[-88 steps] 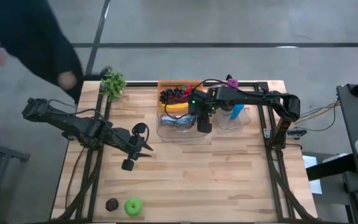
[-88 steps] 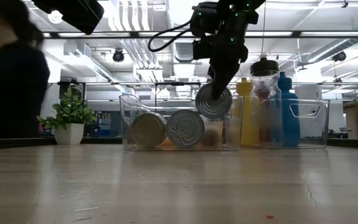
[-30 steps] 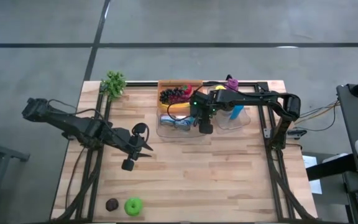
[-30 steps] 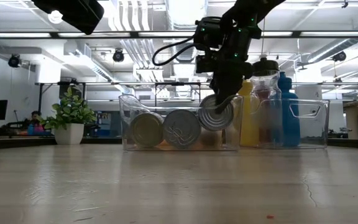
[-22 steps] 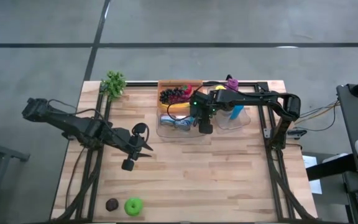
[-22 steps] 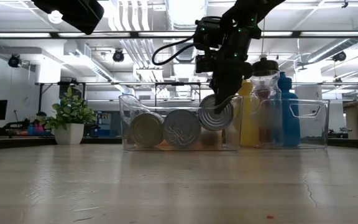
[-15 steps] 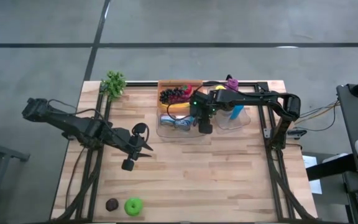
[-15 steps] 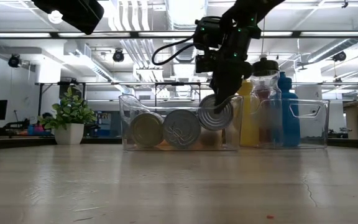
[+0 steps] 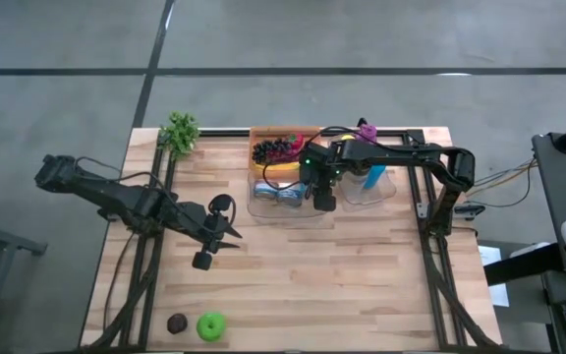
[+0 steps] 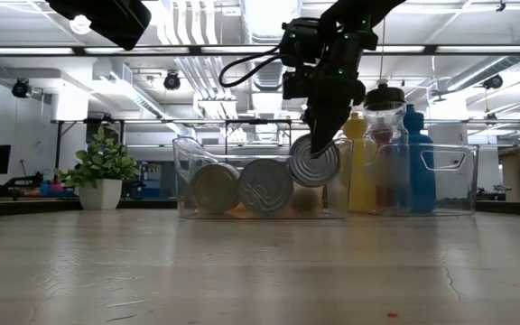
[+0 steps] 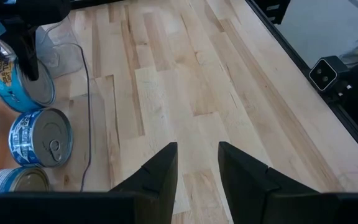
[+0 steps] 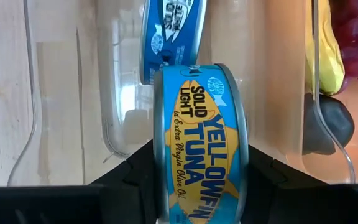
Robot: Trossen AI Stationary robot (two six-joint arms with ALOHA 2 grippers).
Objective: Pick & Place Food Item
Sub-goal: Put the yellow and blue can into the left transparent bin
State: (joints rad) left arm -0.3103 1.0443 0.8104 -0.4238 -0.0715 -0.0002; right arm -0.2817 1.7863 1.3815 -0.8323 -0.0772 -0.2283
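Right gripper (image 10: pixel 319 135) is clamped on a tuna can (image 12: pixel 199 140), label "Yellowfin Tuna, Solid Light", one finger on each flat end. In the low view the can (image 10: pixel 314 162) hangs on edge inside the clear bin (image 10: pixel 262 212), at the bin's right end, raised above the two cans beside it. Those two, a middle can (image 10: pixel 266 187) and a left can (image 10: pixel 216 188), lie on their sides in a row on the bin floor; the held can sits just beside the middle one, contact not resolvable.

High view: right gripper (image 9: pixel 321 202) is over the clear bin (image 9: pixel 260 210) at the far middle of the table (image 9: pixel 303 285). A second clear bin (image 10: pixel 459 181) with bottles stands just to the right.

Left gripper (image 11: pixel 196 163) hangs over bare table on the left side, fingers slightly apart, holding nothing.

Near-left corner: green apple (image 9: pixel 210 325) beside a dark round item (image 9: pixel 176 323). Potted plant (image 9: pixel 179 131) at the far left.
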